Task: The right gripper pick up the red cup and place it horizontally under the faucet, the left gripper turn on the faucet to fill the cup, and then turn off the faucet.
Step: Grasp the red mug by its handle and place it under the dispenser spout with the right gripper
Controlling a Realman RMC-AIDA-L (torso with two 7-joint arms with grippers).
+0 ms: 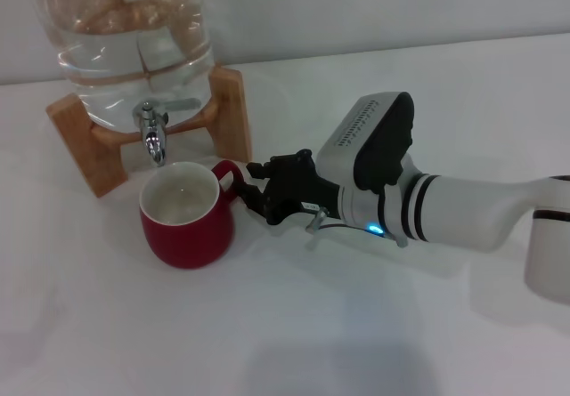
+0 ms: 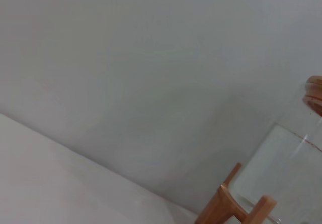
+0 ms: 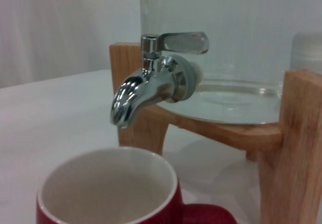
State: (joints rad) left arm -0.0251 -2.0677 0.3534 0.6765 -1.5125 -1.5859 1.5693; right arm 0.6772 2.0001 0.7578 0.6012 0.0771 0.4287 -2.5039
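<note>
My right end effector (image 1: 252,185) sits on the cup's handle side, its black fingers (image 1: 267,166) set on either side of the loop handle of the red cup (image 1: 188,224) and clamped on it. Seen from my head, the cup lies at about nine o'clock from the end effector, touching it at the handle, and my white arm with its blue light runs off toward three o'clock.

The red cup stands upright on the white surface (image 1: 294,325), mouth up, its open rim just below and a little toward six o'clock from the spout of the faucet (image 1: 153,129). It is rounded and glossy dark red outside, off-white inside, and I cannot tell if any water is in it. In my right wrist view the cup's rim (image 3: 108,183) fills the foreground and the faucet's chrome spout (image 3: 132,100) curves down above it, apart from it, with the flat lever handle (image 3: 181,42) lying level on top.

The faucet is set in a clear water jar (image 1: 125,31) holding water, resting on a wooden stand (image 1: 89,142).

My left end effector is out of sight; its wrist view shows only a plain wall, a part of the jar (image 2: 282,173) and the stand (image 2: 226,206).
</note>
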